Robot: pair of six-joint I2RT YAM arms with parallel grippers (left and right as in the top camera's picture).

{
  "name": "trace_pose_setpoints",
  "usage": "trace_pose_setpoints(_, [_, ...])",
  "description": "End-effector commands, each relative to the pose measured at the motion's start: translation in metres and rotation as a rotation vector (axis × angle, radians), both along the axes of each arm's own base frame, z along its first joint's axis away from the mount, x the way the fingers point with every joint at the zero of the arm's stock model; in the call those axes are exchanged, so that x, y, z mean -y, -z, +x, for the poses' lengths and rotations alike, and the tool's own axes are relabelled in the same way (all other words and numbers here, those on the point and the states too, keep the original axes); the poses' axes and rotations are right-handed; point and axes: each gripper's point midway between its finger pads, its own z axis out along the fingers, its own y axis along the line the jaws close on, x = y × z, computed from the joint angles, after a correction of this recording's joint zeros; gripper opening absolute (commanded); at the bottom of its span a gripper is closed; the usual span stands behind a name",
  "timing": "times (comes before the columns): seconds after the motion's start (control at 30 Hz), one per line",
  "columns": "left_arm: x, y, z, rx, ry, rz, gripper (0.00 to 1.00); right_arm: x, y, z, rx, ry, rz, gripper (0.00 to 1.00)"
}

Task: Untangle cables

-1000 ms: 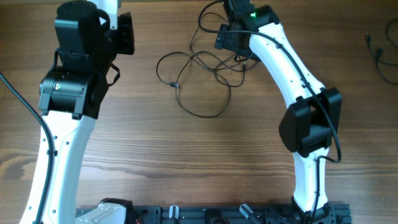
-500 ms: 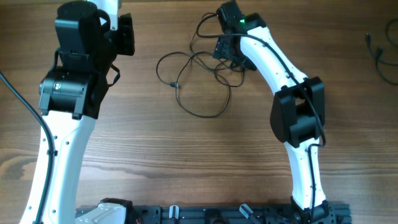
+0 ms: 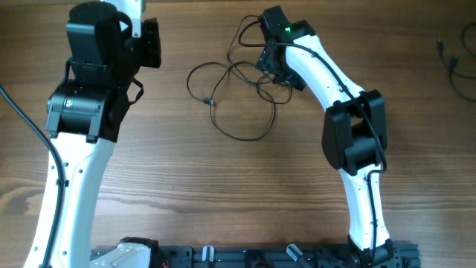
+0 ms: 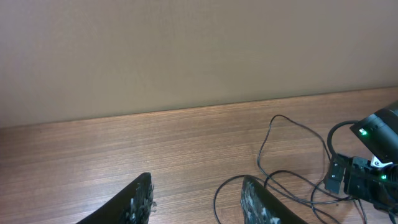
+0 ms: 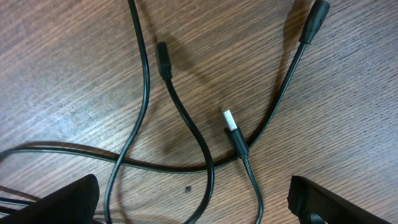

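Cables [image 5: 147, 81] tangled | wood table [image 3: 223, 193] | beige wall [image 4: 186, 50] | left claw [image 4: 198, 186], right claw [image 5: 193, 196] both released

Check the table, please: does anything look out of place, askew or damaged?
The cables lie in a loose tangle of crossing loops at the far middle of the table, below the open right pincer. One more black cord lies apart at the right edge. No damage shows.

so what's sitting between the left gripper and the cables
Nothing: in the overhead view only bare wooden table lies between the left gripper and the nearest loop of the cables.
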Motion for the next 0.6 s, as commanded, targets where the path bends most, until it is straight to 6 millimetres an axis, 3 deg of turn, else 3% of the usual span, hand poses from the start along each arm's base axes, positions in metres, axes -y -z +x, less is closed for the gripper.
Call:
trace_pose_setpoints(0.0, [-0.005,0.003,0.002,-0.005,-0.019,-0.001,0.47,-0.004,0.016,-0.003,-0.018,0.044,0.004,1.0])
trace_pose_setpoints(0.4, [-0.004,0.003,0.002,-0.005,-0.017,-0.002,0.47,-0.029,0.017,-0.005,0.012,0.055,0.029,1.0])
trace_pose_setpoints(0.57, [-0.004,0.003,0.002,-0.004,-0.017,-0.002,0.47,-0.03,0.024,-0.005,0.01,0.056,0.029,1.0])
